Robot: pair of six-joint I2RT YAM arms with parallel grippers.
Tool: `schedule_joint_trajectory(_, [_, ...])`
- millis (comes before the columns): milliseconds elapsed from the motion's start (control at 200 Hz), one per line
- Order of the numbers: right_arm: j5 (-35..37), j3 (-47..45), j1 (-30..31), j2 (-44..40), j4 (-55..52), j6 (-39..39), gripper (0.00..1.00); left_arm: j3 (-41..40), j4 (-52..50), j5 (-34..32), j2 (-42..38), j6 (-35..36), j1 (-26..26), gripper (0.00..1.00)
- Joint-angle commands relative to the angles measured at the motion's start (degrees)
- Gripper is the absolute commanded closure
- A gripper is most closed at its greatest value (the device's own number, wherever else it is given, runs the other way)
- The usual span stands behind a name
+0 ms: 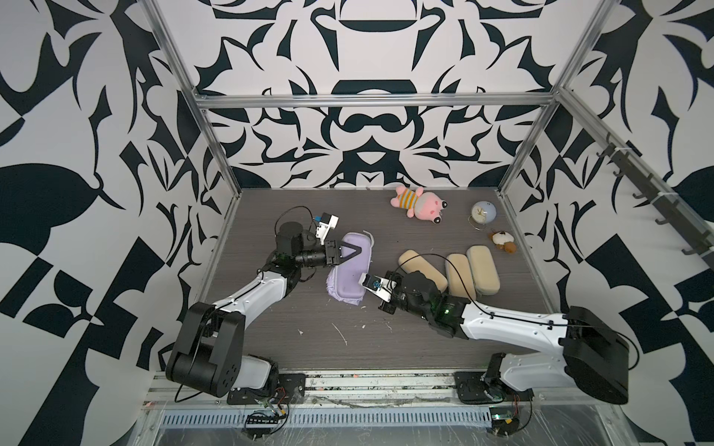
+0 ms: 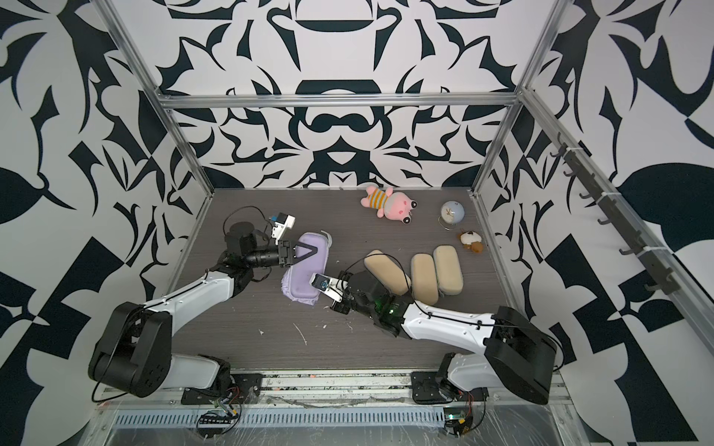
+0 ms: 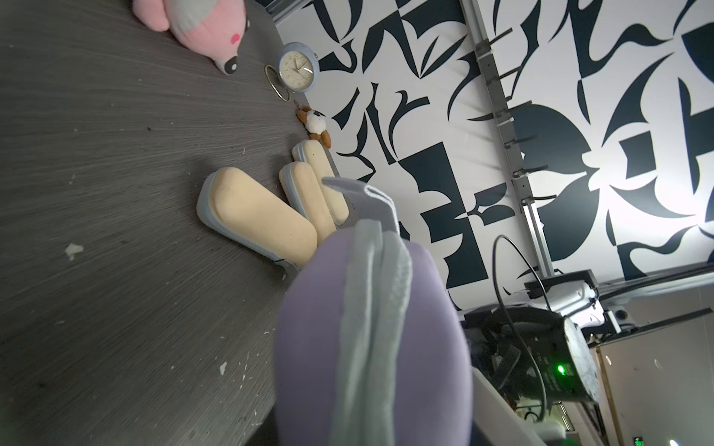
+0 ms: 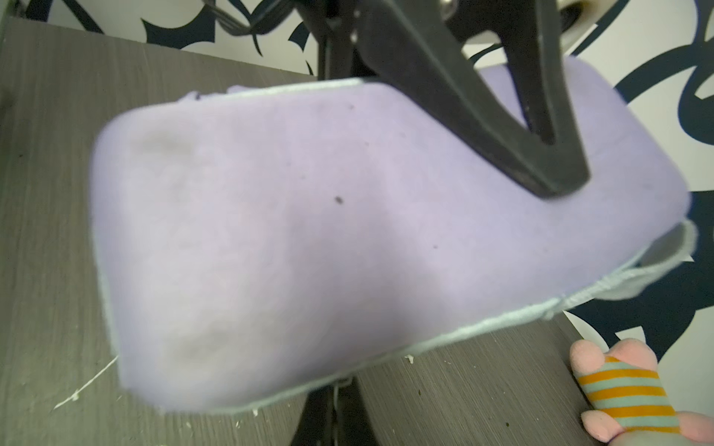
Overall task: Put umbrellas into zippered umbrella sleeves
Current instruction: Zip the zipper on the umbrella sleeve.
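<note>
Beige sleeves (image 1: 460,278): we count three. Lavender sleeve (image 1: 349,286): one, clamped in left gripper (image 1: 357,251); right gripper (image 4: 335,395) pinched together at its edge. One lavender umbrella (image 1: 331,284), mostly hidden.

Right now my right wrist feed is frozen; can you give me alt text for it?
A lavender sleeve fills most of the frame above the grey table, held near one end by the left gripper. A striped pink plush toy shows at the edge.

Soft light is falling evenly from above. Up close, the lavender sleeve (image 4: 270,231) is looking blurry.
</note>
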Motion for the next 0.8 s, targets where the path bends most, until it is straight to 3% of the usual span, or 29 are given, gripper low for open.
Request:
schedule_joint_trajectory(0, [-3.5, 1.0, 3.9, -3.2, -10.7, -5.6, 1.00, 0.6, 5.0, -2.4, -1.5, -1.6, 1.4, 0.98])
schedule_joint_trajectory(140, [-5.6, 3.1, 11.0, -1.3, -17.4, -5.4, 1.00, 0.2, 7.7, -5.0, -1.0, -1.9, 2.4, 1.00])
schedule_joint_trajectory(265, [-9.5, 3.1, 13.3, 1.6, -12.3, 1.4, 1.00, -1.7, 13.9, -9.4, -0.5, -4.1, 2.8, 1.00])
schedule_joint_trajectory(400, [-12.1, 4.5, 15.0, 6.4, -5.9, 7.8, 1.00, -4.7, 17.0, -19.3, -0.1, -4.1, 2.8, 1.00])
schedule_joint_trajectory(465, [-9.6, 3.7, 14.8, 8.0, -2.0, 11.3, 1.00, -7.4, 21.0, -25.4, 1.1, -6.3, 2.2, 1.00])
schedule_joint_trajectory(595, [-4.5, 1.9, 10.7, 5.8, -6.3, 15.8, 1.00, -13.1, 28.4, -32.7, 5.8, -10.5, -4.6, 0.96])
schedule_joint_trajectory(795, [-9.9, -2.3, -2.5, -2.4, -19.9, 23.2, 1.00, -20.0, 38.7, -41.4, 15.6, -17.9, -12.3, 0.81])
